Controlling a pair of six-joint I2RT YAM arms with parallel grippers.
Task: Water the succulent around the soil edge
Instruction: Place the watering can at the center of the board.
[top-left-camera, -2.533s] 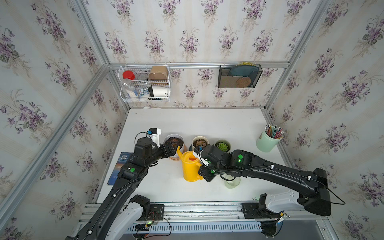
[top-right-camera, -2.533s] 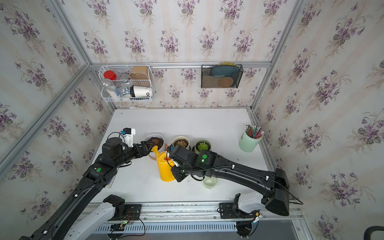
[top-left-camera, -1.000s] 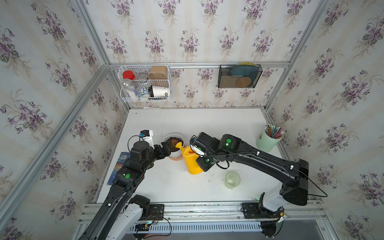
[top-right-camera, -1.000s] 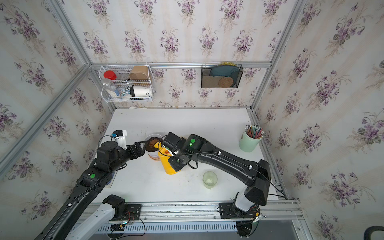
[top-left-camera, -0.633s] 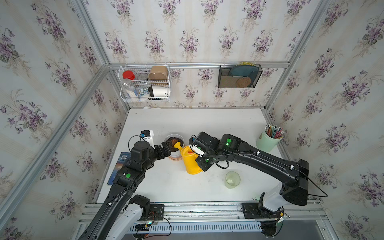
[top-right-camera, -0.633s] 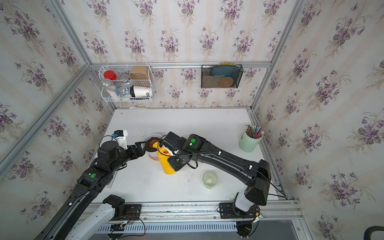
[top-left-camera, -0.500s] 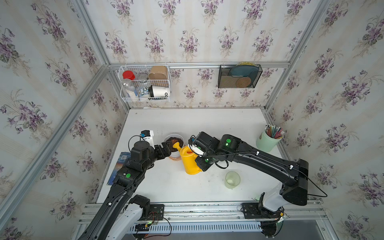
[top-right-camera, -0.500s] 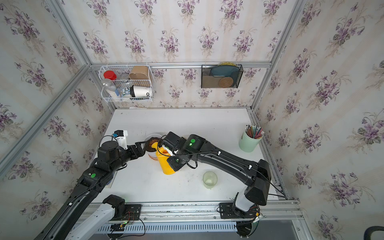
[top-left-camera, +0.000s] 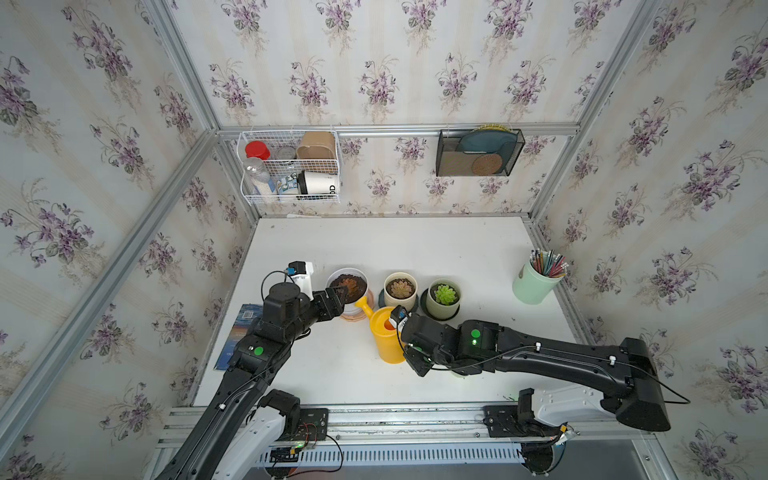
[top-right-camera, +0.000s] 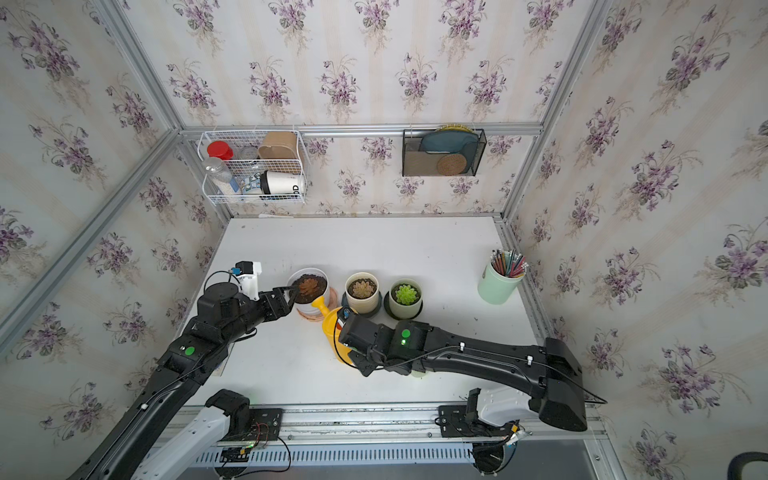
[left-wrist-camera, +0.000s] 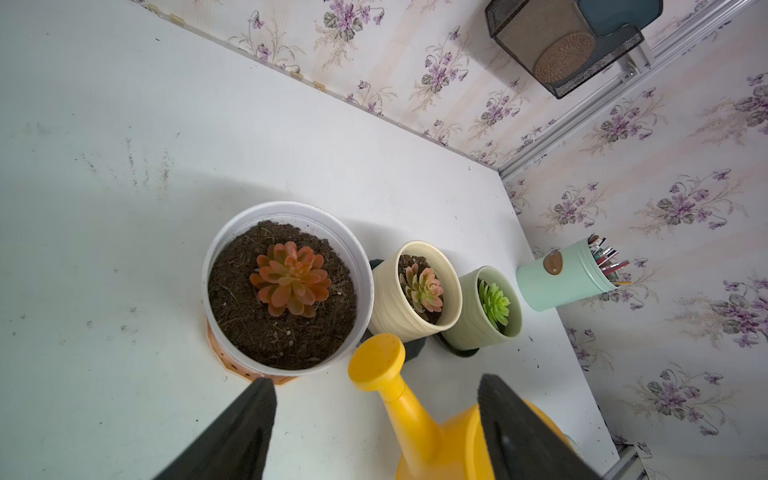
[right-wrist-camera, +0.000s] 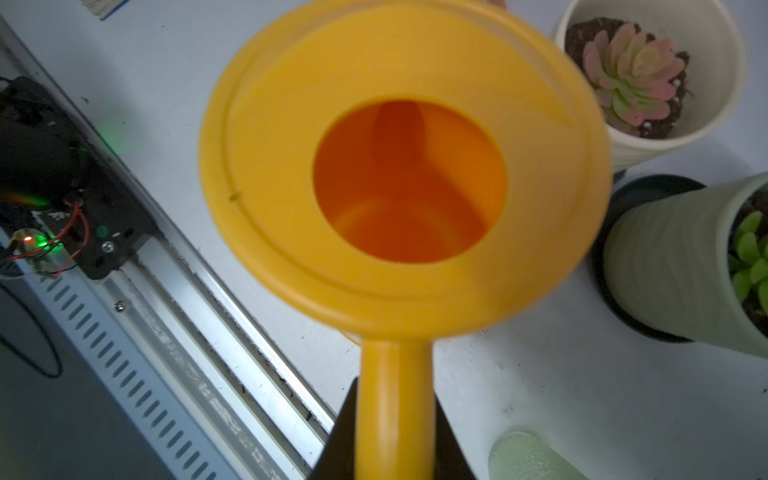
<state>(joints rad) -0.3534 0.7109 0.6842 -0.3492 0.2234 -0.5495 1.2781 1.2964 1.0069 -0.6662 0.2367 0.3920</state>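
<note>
The right arm (top-left-camera: 540, 357) stretches left, jaws clamped on the handle (right-wrist-camera: 395, 411) of the yellow watering can (top-left-camera: 388, 338), whose spout (top-left-camera: 365, 305) sits just near-right of the white pot (top-left-camera: 360, 277) holding the orange succulent (top-left-camera: 348, 286), with the left jaws wide apart beside its left rim and the cream pot (top-left-camera: 400, 300) just right.

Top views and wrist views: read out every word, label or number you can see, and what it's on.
"OD": on the white cup lying in the wire basket.
Blue booklet on the table: print too small to read.
Blue label in the basket: blurred, unreadable.
Brown tag on the mint pencil cup: nothing legible.
</note>
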